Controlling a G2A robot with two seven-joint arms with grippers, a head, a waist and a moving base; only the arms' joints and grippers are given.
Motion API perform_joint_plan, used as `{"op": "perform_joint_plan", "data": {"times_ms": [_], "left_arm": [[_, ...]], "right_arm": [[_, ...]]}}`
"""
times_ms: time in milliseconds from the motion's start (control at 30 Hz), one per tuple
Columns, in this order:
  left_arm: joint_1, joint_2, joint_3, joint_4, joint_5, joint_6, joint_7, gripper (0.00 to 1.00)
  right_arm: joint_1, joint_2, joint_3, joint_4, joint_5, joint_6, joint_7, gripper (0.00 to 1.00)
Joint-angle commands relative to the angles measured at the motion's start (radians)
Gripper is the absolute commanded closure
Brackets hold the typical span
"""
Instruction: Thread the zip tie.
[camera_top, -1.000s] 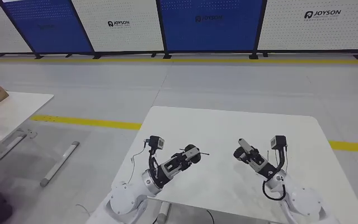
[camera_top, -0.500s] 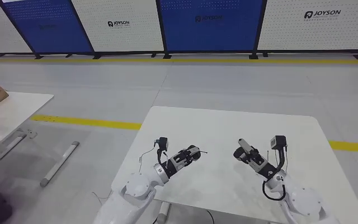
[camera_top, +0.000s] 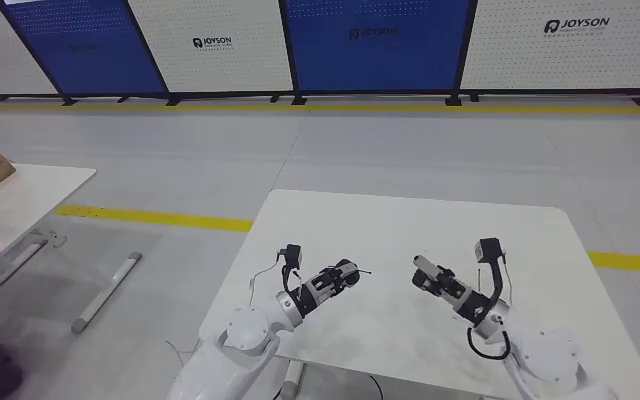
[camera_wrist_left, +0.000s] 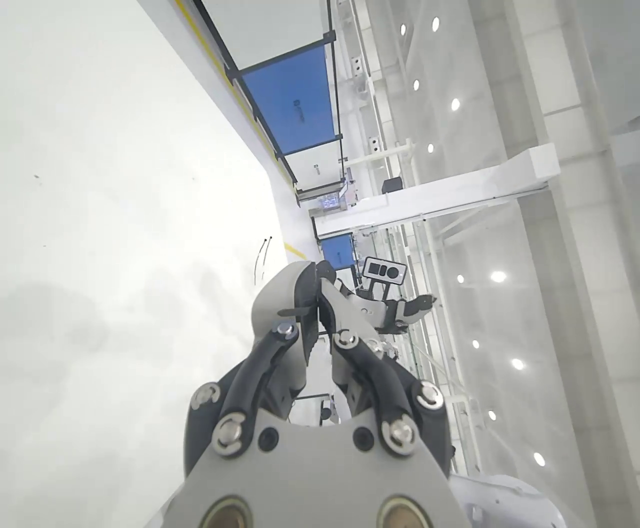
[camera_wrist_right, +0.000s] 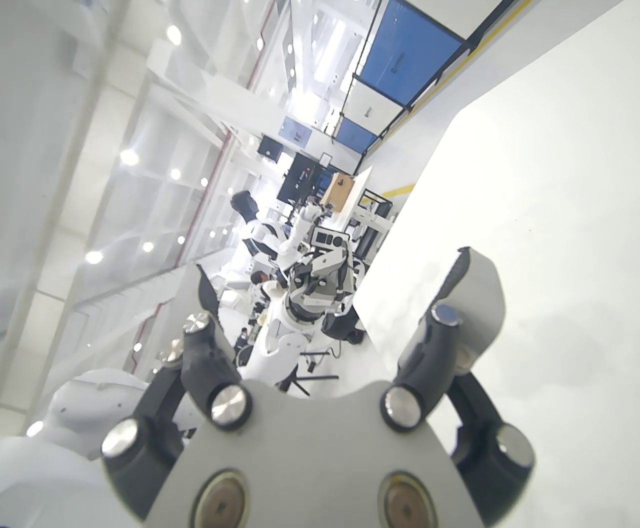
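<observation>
Over the table's (camera_top: 400, 220) front half, left end effector (camera_wrist_left: 316, 300) pinches the zip tie (camera_wrist_left: 291, 312); right end effector (camera_wrist_right: 332, 280), well apart, gapes empty.

Dark logo print on bkgd white wall panels (camera_top: 555, 50) and blue panel (camera_top: 378, 55), top view.

The top view looks down and forward from above, over the white counter (camera_top: 400, 230) to the floor (camera_top: 200, 150) and panel wall (camera_top: 380, 45). The left wrist camera sits close behind the left gripper (camera_wrist_left: 316, 280), rolled sideways, facing across the counter toward the right gripper (camera_wrist_left: 422, 302). The right wrist camera, equally close behind its own gripper (camera_wrist_right: 332, 270), faces back at the left arm (camera_wrist_right: 320, 272). All three share the counter.
</observation>
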Motion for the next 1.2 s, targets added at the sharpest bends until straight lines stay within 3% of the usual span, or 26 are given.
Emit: {"op": "perform_joint_plan", "data": {"times_ms": [0, 167, 267, 333, 633, 767, 867, 967, 1067, 1100, 1167], "left_arm": [[0.0, 0.0, 0.0, 0.0, 0.0, 0.0, 0.0, 1.0], [0.0, 0.0, 0.0, 0.0, 0.0, 0.0, 0.0, 1.0], [0.0, 0.0, 0.0, 0.0, 0.0, 0.0, 0.0, 1.0], [0.0, 0.0, 0.0, 0.0, 0.0, 0.0, 0.0, 1.0], [0.0, 0.0, 0.0, 0.0, 0.0, 0.0, 0.0, 1.0], [0.0, 0.0, 0.0, 0.0, 0.0, 0.0, 0.0, 1.0], [0.0, 0.0, 0.0, 0.0, 0.0, 0.0, 0.0, 1.0], [0.0, 0.0, 0.0, 0.0, 0.0, 0.0, 0.0, 1.0], [0.0, 0.0, 0.0, 0.0, 0.0, 0.0, 0.0, 1.0], [0.0, 0.0, 0.0, 0.0, 0.0, 0.0, 0.0, 1.0], [0.0, 0.0, 0.0, 0.0, 0.0, 0.0, 0.0, 1.0]], "right_arm": [[-0.011, 0.011, 0.051, -0.037, -0.049, 0.049, 0.027, 0.0], [-0.063, 0.042, 0.196, -0.139, -0.212, 0.193, 0.056, 0.0], [-0.095, 0.058, 0.26, -0.188, -0.29, 0.26, 0.139, 0.0], [-0.104, 0.061, 0.29, -0.205, -0.305, 0.311, 0.129, 0.0], [-0.106, 0.06, 0.293, -0.207, -0.298, 0.316, 0.121, 0.0], [-0.088, 0.064, 0.231, -0.247, -0.525, 0.311, 0.111, 0.0], [-0.062, 0.071, 0.256, -0.284, -0.605, 0.346, 0.161, 0.0], [-0.036, 0.08, 0.297, -0.305, -0.664, 0.4, 0.253, 0.0], [0.021, 0.089, 0.307, -0.282, -0.734, 0.445, 0.384, 0.0], [0.043, 0.092, 0.295, -0.267, -0.767, 0.441, 0.433, 0.0], [0.11, 0.097, 0.247, -0.213, -0.816, 0.374, 0.569, 0.0]]}}
